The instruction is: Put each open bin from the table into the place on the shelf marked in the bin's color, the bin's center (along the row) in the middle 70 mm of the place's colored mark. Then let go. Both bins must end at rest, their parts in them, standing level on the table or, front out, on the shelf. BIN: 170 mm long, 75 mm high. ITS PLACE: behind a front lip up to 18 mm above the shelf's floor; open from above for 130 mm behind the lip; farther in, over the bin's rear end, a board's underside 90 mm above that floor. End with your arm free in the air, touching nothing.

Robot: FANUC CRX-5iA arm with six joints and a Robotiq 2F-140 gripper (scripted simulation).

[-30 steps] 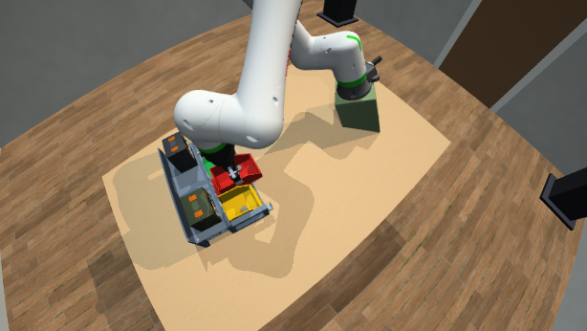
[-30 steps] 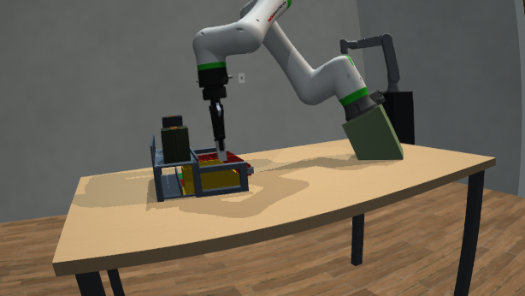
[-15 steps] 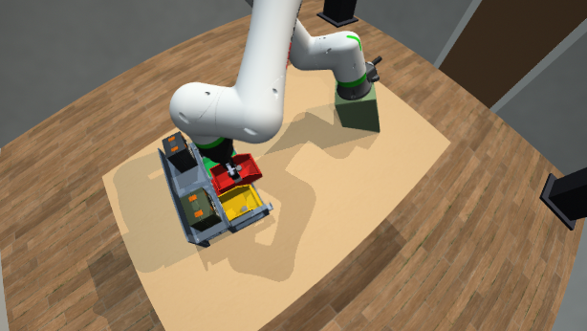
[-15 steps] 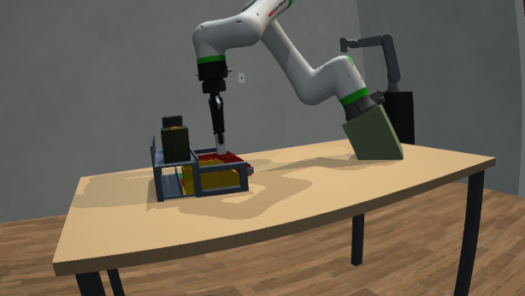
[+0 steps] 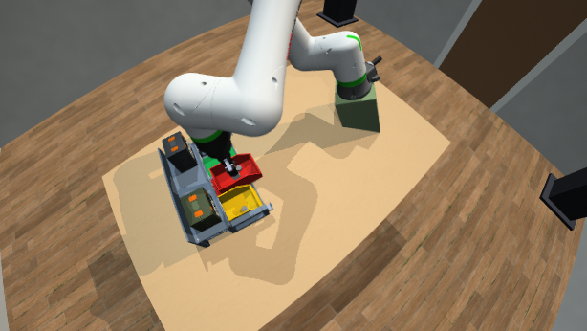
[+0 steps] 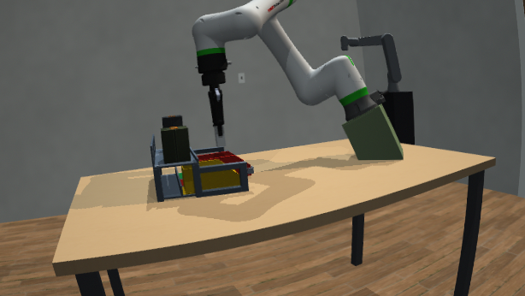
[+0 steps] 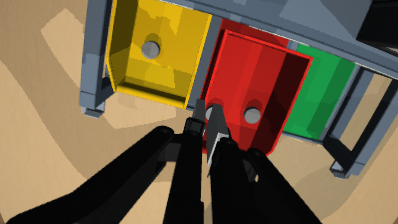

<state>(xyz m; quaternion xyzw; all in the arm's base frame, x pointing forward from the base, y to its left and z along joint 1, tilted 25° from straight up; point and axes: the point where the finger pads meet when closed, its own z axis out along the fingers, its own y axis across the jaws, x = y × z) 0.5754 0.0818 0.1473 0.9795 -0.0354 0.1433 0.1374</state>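
Two grey parts (image 7: pixel 252 115), wrist only

The jaws (image 5: pixel 230 167) (image 6: pixel 220 139) are rising above the red bin (image 5: pixel 250 165) (image 6: pixel 222 157) (image 7: pixel 255 65): in the exterior view, their tips are now showing higher than they were a second ago, with the climb larger over the latest half second. The arm's wrist end (image 5: pixel 210 105) (image 6: pixel 210 32) is lifting with them, and in the top view it is showing larger and farther toward the upper left. On the bench (image 5: pixel 354 191) (image 6: pixel 342 184), the arm's shadow (image 5: pixel 279 268) (image 6: pixel 239 214) is shifting slightly.
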